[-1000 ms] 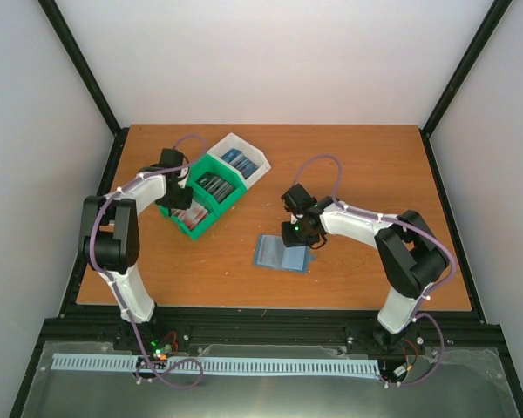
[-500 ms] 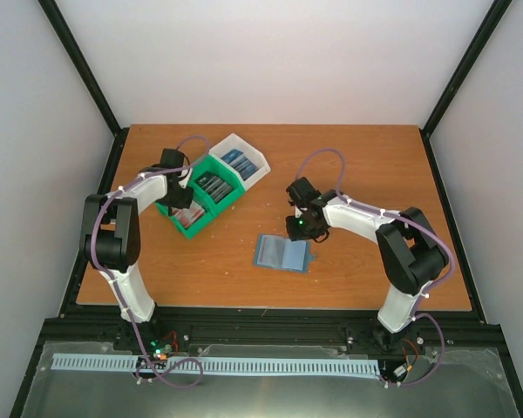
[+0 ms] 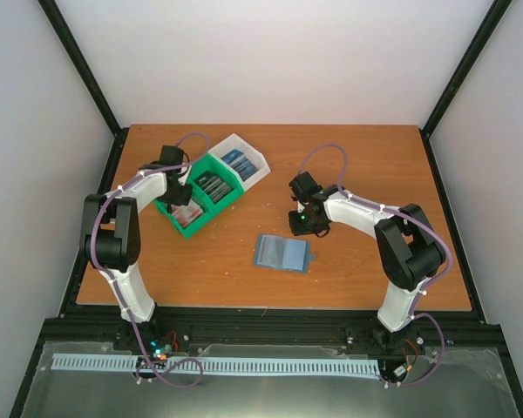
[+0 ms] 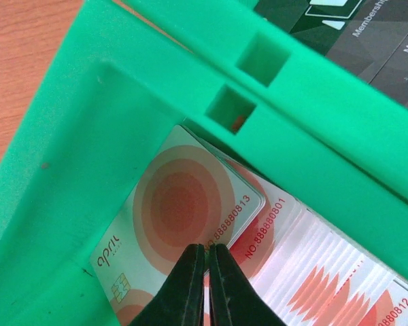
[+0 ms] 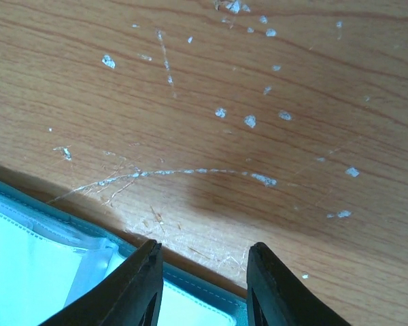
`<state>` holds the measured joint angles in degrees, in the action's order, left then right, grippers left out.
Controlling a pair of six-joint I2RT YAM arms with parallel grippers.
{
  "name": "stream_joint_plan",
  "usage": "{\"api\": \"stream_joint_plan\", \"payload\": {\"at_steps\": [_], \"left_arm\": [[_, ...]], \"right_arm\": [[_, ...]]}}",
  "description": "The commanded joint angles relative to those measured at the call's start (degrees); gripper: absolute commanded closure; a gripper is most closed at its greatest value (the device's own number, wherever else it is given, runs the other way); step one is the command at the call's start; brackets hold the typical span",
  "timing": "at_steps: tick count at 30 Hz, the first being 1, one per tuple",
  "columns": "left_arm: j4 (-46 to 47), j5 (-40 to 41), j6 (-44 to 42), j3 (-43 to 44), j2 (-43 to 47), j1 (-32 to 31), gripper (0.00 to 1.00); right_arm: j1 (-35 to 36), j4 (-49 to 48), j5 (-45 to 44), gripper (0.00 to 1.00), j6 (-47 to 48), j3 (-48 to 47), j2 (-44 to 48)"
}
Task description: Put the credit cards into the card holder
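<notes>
Arms: right gripper (image 3: pixel 306 223) backed away from card holder (image 3: pixel 281 252), jaws apart, empty | left gripper (image 4: pixel 207 253) closed over red credit cards (image 4: pixel 190 204)

Your left wrist view: left gripper (image 4: pixel 206 252) tips, pressed together, hide the lower edge of the top red-ringed card (image 4: pixel 183 204); whether they pinch it is unclear. The dark cards (image 4: pixel 367 41) are cropped top right. Right wrist view: card holder (image 5: pixel 34 265) mostly cropped at bottom left.
</notes>
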<state>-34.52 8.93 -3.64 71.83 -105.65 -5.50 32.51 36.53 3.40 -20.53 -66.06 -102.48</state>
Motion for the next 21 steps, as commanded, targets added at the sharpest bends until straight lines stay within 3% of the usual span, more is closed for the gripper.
{"api": "stream_joint_plan", "payload": {"at_steps": [1, 16, 21], "left_arm": [[-0.88, 0.71, -1.15, 2.75, -0.97, 0.91, 0.94], [-4.28, -0.33, 1.33, 5.3, -3.07, 2.87, 0.92], [-1.81, -3.89, -0.4, 4.02, -1.74, 2.88, 0.73]], "right_arm": [[-0.34, 0.56, -1.18, 0.65, 0.79, -1.28, -0.53], [-0.43, 0.75, -1.52, 0.65, 1.02, -1.12, -0.56], [-0.44, 0.73, -1.55, 0.65, 1.07, -1.17, -0.53]]}}
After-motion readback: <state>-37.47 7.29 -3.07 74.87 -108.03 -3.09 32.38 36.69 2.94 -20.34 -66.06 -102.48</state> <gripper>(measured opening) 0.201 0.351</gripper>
